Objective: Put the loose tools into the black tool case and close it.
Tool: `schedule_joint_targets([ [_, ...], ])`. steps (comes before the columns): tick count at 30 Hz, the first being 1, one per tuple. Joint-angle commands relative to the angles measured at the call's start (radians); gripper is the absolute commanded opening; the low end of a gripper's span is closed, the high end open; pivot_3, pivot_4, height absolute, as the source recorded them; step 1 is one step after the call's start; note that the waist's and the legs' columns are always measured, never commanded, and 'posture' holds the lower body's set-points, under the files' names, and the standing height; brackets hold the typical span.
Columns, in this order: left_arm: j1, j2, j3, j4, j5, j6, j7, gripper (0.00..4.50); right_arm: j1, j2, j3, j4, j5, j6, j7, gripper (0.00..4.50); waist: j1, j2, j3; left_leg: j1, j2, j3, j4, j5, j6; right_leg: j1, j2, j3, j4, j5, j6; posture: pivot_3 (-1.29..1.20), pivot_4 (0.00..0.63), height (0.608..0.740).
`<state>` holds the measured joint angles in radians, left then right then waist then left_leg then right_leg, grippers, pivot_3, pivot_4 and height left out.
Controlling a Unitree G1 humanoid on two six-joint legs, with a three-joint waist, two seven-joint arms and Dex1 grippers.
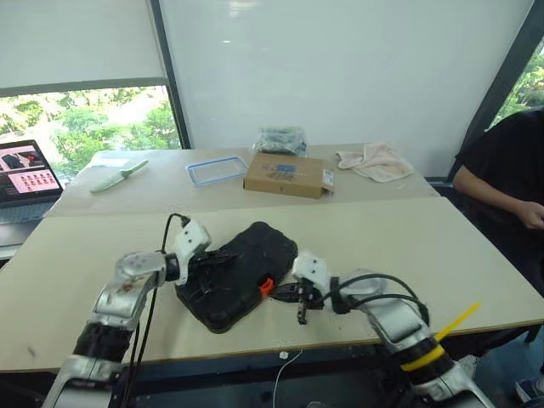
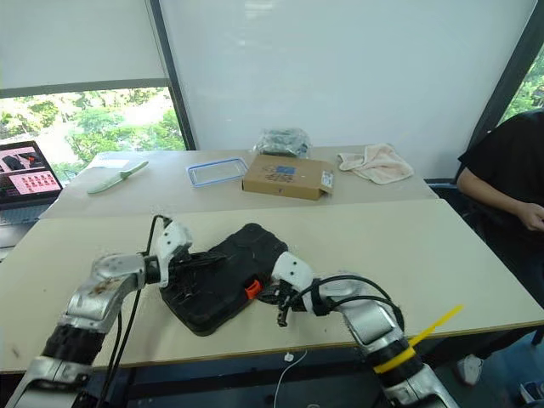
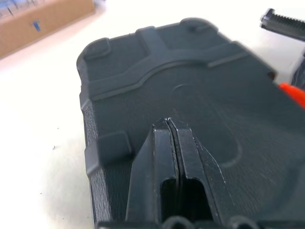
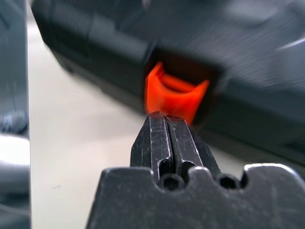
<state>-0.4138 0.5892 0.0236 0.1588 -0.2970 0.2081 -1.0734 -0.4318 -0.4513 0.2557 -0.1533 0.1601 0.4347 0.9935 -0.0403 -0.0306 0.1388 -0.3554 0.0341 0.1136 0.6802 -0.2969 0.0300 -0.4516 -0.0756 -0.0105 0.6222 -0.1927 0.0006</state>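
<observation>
The black tool case [image 1: 242,272] lies closed and askew on the near table, its lid down and its orange latch [image 1: 266,286] on the edge facing my right arm. My left gripper [image 1: 228,256] is shut and hovers low over the lid's left part [image 3: 200,95]; its fingertips [image 3: 168,121] are pressed together with nothing between them. Just in front of the latch [image 4: 174,93], my right gripper [image 4: 164,116] is shut and empty. I cannot tell whether it touches the latch. The loose tools are out of view.
On the far table lie a brown cardboard box [image 1: 286,174], a blue-rimmed clear lid [image 1: 217,170], a pale green knife [image 1: 119,176], a crumpled cloth [image 1: 374,160] and a plastic bag [image 1: 282,138]. A laptop [image 1: 25,178] sits at far left. A person in black [image 1: 501,178] sits at right.
</observation>
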Motion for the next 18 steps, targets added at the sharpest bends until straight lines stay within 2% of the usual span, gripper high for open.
schedule_joint_targets([
  [1, 0.096, 0.063, 0.100, -0.016, -0.070, -0.018, -0.053, 0.27, 0.081, -0.076, -0.123, -0.110, 0.106, -0.027, 0.052, 1.15, 0.000, 0.000, 0.000, -0.002, 0.000, 0.000, -0.001, 0.000, 0.000, -0.002, 0.000, 0.000, -0.001, 0.002, -0.004, 0.00, 0.150, 0.740],
  [2, 0.129, 0.096, 0.132, -0.035, -0.083, -0.019, -0.068, 0.52, 0.116, -0.108, -0.157, -0.119, 0.116, -0.054, 0.064, 1.39, -0.001, 0.000, 0.000, -0.003, 0.000, 0.000, -0.001, -0.001, -0.001, -0.003, 0.001, 0.000, -0.001, 0.003, -0.006, 0.00, 0.150, 0.740],
  [3, 0.165, 0.132, 0.167, -0.044, -0.085, -0.037, -0.079, 0.78, 0.153, -0.137, -0.198, -0.122, 0.126, -0.097, 0.079, 1.84, -0.002, 0.000, 0.000, -0.006, 0.000, 0.000, -0.003, -0.002, 0.000, -0.005, 0.002, 0.000, -0.003, 0.002, -0.007, 0.00, 0.150, 0.740],
  [5, 0.232, 0.186, 0.231, -0.053, -0.081, -0.065, -0.069, 1.61, 0.211, -0.171, -0.276, -0.093, 0.130, -0.222, 0.086, 2.54, -0.003, 0.000, 0.001, -0.008, 0.000, 0.000, -0.005, -0.003, 0.002, -0.006, 0.003, -0.001, -0.010, 0.002, -0.008, 0.00, 0.150, 0.740],
  [10, 0.407, 0.242, 0.332, -0.058, -0.057, -0.183, -0.061, 3.41, 0.298, -0.230, -0.385, 0.080, 0.171, -0.533, 0.237, 4.22, 0.009, 0.000, 0.004, -0.014, -0.003, 0.001, -0.002, -0.012, 0.008, -0.007, -0.002, -0.004, -0.016, -0.002, 0.000, 0.00, 0.150, 0.740],
  [11, 0.439, 0.242, 0.348, -0.060, -0.050, -0.215, -0.059, 3.75, 0.301, -0.244, -0.397, 0.100, 0.187, -0.526, 0.255, 4.50, 0.017, -0.003, 0.006, -0.014, -0.003, 0.001, -0.001, -0.013, 0.009, -0.006, -0.002, -0.004, -0.016, -0.002, 0.000, 0.00, 0.150, 0.740],
  [13, 0.495, 0.243, 0.369, -0.068, -0.048, -0.248, -0.057, 4.42, 0.294, -0.254, -0.413, 0.150, 0.200, -0.554, 0.271, 4.50, 0.026, -0.005, 0.008, -0.015, -0.003, 0.002, 0.001, -0.015, 0.010, -0.006, -0.003, -0.004, -0.018, -0.001, 0.002, 0.00, 0.150, 0.740],
  [18, 0.548, 0.227, 0.388, -0.073, -0.056, -0.298, -0.036, 4.42, 0.272, -0.263, -0.410, 0.255, 0.183, -0.662, 0.285, 4.50, 0.042, -0.005, 0.009, -0.015, -0.003, 0.002, 0.001, -0.015, 0.009, -0.005, -0.004, -0.005, -0.021, -0.001, 0.002, 0.00, 0.150, 0.740],
])
